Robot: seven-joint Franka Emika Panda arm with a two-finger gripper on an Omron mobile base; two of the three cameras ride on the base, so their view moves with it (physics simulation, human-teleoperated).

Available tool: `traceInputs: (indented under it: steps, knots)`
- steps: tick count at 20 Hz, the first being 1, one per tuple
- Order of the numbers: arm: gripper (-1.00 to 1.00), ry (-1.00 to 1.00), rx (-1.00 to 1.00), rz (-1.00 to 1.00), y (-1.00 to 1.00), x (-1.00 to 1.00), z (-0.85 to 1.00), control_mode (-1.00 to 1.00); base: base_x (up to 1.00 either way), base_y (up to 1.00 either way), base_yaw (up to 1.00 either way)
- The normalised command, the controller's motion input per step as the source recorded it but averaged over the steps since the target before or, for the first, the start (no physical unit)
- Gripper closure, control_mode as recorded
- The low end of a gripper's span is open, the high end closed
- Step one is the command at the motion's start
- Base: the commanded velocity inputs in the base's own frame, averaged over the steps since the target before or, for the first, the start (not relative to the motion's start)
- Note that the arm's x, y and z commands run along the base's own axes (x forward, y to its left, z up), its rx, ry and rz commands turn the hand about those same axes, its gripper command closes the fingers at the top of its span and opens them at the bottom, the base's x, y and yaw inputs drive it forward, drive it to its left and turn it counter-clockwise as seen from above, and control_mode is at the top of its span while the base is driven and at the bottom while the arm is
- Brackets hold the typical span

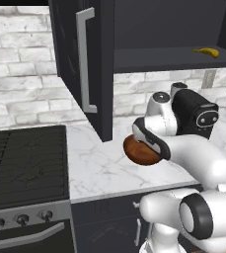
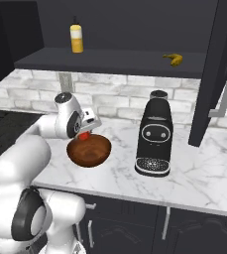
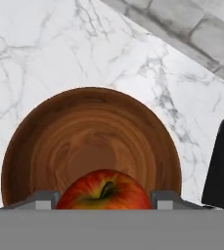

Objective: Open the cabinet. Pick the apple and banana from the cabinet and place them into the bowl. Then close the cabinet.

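Marble counter, brick wall, a stove and a few odds and ends.

A black coffee machine [image 2: 154, 134] stands upright on the white marble counter [image 2: 209, 163], near the whitewashed brick wall [image 2: 115, 92]. A yellow bottle [image 2: 76, 38] with a dark cap stands on the shelf above. At the counter's left end sits a black stove [image 1: 25, 168] with three knobs [image 1: 20, 219].

Even, soft rendered light; slightly blurry, shadowless.
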Motion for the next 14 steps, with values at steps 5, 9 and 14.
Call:
traceInputs:
  steps: [5, 9, 14]
  knots:
    - [1.00, 0.06, -0.07, 0.00, 0.00, 0.59, -0.32, -1.00, 0.00, 0.00, 0.00]
    - [1.00, 0.12, -0.07, 0.00, 0.00, 0.47, -0.39, -1.00, 0.00, 0.00, 0.00]
    - [1.00, 0.09, -0.06, 0.00, 0.00, 0.34, -0.36, -1.00, 0.00, 0.00, 0.00]
